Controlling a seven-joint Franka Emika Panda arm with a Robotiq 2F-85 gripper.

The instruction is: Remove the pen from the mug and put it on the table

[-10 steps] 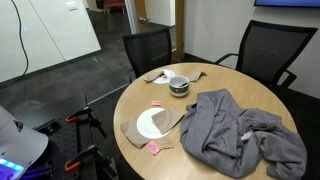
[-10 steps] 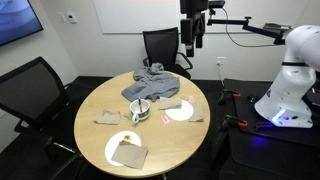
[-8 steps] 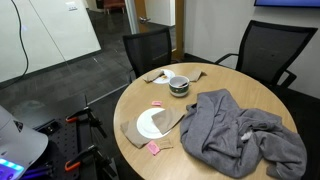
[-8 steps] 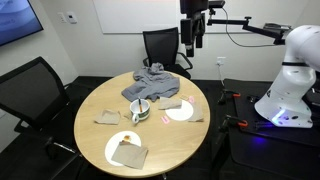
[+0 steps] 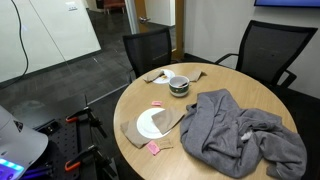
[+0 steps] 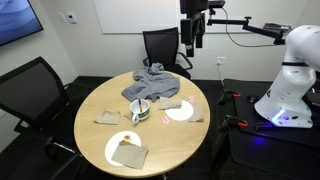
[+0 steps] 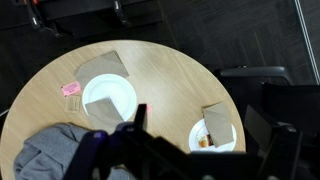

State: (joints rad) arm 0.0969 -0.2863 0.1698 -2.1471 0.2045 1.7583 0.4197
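In an exterior view, the round table (image 5: 135, 100) is seen with the banded mug (image 5: 179, 85) standing near its far edge. The pen (image 5: 178, 81) is made out only as a thin dark streak across the mug's white inside. A grey cloth (image 5: 240, 130) is heaped beside the mug. A white plate (image 5: 151, 124) is set on a brown napkin near the front edge, with small pink pieces (image 5: 157, 103) close by. No gripper is shown here.

In an exterior view, the gripper (image 6: 193, 42) is held high above the far side of the table, well apart from the mug (image 6: 141, 110). Its fingers are seen parted and nothing is held between them. A second plate (image 6: 127, 150) is covered by a brown napkin.

In the wrist view, the table is looked down on from high above. The dark, blurred fingers (image 7: 140, 113) are spread wide at the bottom edge. The mug and pen cannot be made out there.
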